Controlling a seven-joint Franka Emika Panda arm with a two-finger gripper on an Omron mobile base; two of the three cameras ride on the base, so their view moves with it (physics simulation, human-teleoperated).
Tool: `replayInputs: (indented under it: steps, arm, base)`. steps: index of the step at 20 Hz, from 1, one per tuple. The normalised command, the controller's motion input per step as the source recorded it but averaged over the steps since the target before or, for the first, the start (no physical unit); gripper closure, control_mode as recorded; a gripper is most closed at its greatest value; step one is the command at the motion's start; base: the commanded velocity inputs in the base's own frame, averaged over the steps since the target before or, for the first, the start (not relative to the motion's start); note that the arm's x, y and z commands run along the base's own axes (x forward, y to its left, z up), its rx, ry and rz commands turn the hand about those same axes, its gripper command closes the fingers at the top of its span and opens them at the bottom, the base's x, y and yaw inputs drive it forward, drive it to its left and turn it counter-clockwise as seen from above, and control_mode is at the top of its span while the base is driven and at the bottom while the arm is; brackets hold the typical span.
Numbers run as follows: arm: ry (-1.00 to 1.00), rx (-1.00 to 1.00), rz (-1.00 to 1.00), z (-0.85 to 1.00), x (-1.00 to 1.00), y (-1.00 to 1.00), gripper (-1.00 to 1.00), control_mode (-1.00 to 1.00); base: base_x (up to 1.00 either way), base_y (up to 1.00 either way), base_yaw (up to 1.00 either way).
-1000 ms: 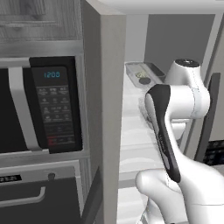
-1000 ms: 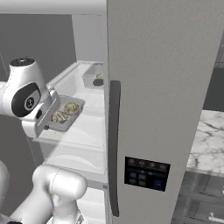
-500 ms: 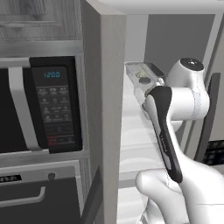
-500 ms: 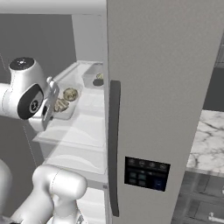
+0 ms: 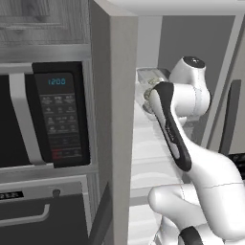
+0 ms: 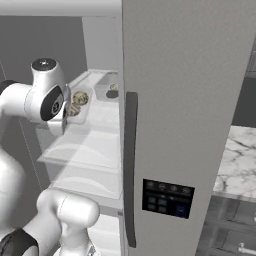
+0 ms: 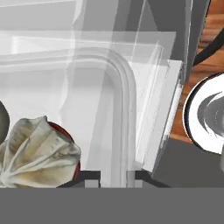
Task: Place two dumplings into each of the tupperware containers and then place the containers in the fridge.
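My tool (image 7: pixel 113 177) grips the tupperware container's (image 6: pixel 80 102) rim over the upper fridge shelf (image 6: pixel 95 145); two dumplings sit inside. Releasing tilted risks it sliding off.

A black-fronted microwave (image 5: pixel 60 117) sits built into the wall on the left, its display lit, with pale wood-grain cabinet doors (image 5: pixel 43 21) above it. Below it a dark oven front (image 5: pixel 43 215) carries a grey bar handle. Off to the right a white marble tabletop (image 6: pixel 235 160) runs above dark drawers (image 6: pixel 230 235). The lighting is flat and even.
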Motion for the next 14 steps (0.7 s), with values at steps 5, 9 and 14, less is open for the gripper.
replayInputs:
  steps: [5,9,14]
  arm:
    - [0.00,0.00,0.06,-0.01,0.82,0.11,1.00,-1.00]
    - [0.00,0.00,0.08,0.00,0.77,0.21,1.00,-1.00]
    - [0.00,0.00,0.06,-0.01,0.84,0.17,1.00,-1.00]
  base:
    - [0.00,0.00,0.00]
    - [0.00,0.00,0.00]
    - [0.00,0.00,0.00]
